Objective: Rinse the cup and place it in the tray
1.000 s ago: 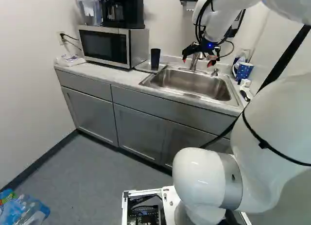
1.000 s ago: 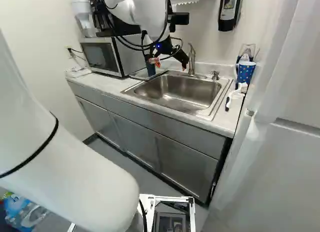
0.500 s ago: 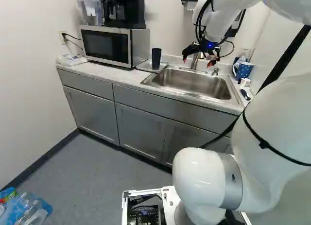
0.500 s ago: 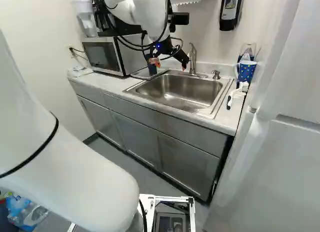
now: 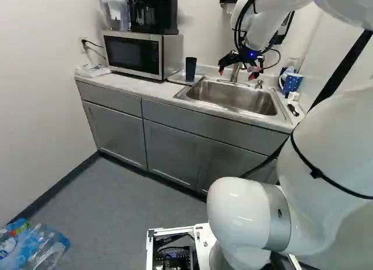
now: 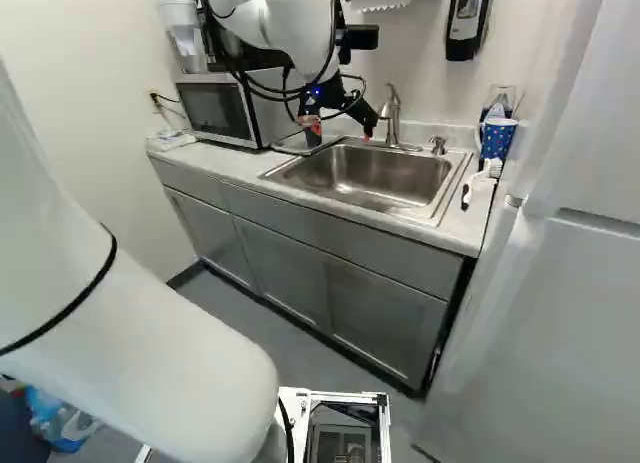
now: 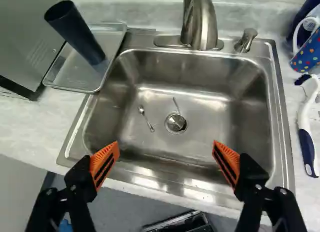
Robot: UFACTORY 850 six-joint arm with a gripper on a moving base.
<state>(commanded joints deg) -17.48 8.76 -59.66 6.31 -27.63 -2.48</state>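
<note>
No text, number or sign can be read. The label (image 5: 8, 245) on a plastic bottle (image 5: 45, 249), lower left in the left base view, perhaps carries print, too small to tell.

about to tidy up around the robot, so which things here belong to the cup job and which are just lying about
For the job, likely:
- dark cup, standing in the tray
- tray
- sink
- faucet

Just lying about, it seems:
- dotted mug
- brush
- spoon
- microwave
- bottles
</note>
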